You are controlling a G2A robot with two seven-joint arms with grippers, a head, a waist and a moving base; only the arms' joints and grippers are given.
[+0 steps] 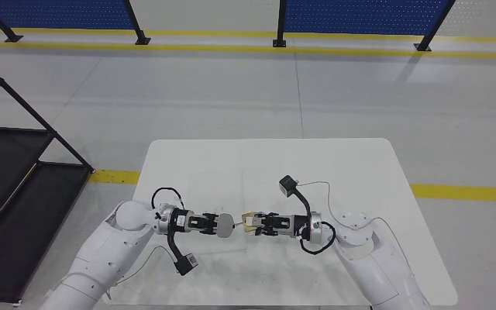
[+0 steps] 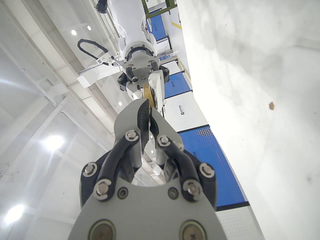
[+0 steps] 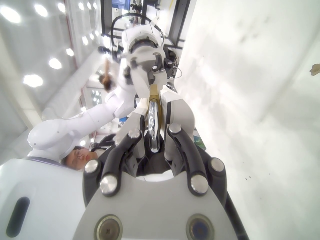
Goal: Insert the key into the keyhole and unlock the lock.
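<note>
A: Which step is it now?
B: Insertion. The left gripper (image 2: 148, 111) pinches the key (image 2: 150, 116) tight; the right gripper (image 3: 155, 99) clamps the brass lock (image 3: 153, 112), both above the table (image 1: 349, 170). The key tip seems to be at the lock's base.
A: Next?
B: Probably align, push in, then turn. I can read no label.

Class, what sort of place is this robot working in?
Probably a factory-style hall or robot lab: blue barriers, yellow floor lines, and a high, lamp-lit ceiling.
</note>
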